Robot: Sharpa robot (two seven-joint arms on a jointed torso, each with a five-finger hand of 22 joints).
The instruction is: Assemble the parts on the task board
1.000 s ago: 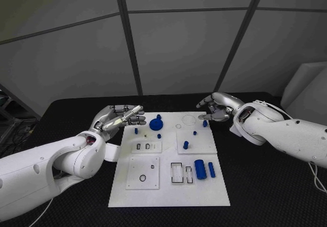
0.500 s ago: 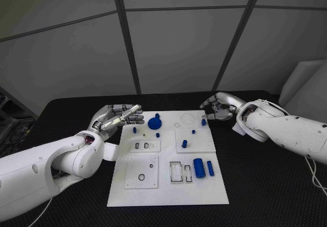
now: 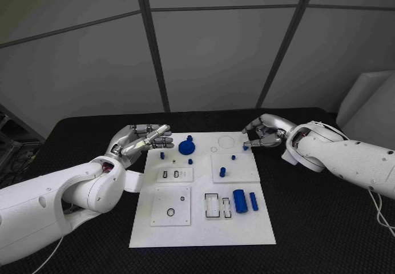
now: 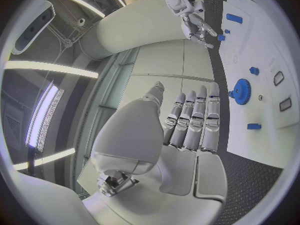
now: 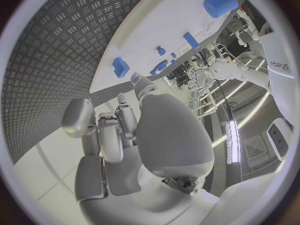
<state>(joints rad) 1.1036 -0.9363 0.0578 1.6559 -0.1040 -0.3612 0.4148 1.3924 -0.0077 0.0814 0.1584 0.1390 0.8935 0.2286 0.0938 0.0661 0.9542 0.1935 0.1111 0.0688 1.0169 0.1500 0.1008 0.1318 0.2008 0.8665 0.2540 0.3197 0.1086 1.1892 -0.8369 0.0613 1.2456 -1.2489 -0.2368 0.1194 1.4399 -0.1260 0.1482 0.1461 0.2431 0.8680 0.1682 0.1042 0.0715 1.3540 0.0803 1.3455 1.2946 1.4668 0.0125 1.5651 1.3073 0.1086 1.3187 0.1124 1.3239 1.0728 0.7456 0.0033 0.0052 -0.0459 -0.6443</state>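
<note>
The white task board [image 3: 206, 234] lies in the middle of the black table. On it a blue gear [image 3: 188, 148] stands near the far left, with small blue pegs [image 3: 190, 161] around it and a large blue cylinder [image 3: 240, 201] at the near right. My left hand [image 3: 144, 138] hovers at the board's far left corner, fingers straight, holding nothing; the left wrist view shows the same hand [image 4: 187, 130] beside the gear [image 4: 240, 91]. My right hand [image 3: 262, 132] hangs over the far right corner, fingers curled in, just above a blue peg [image 3: 244, 147]. Nothing shows in that hand [image 5: 125, 135].
Two raised white plates [image 3: 174, 174] [image 3: 173, 206] with slots sit on the board's left half, and a slotted frame [image 3: 218, 206] lies beside the cylinder. Bare black table [image 3: 329, 228] lies to the right and left of the board.
My right hand has shifted a little over the board's far right corner. The left hand stays where it was. No part has moved.
</note>
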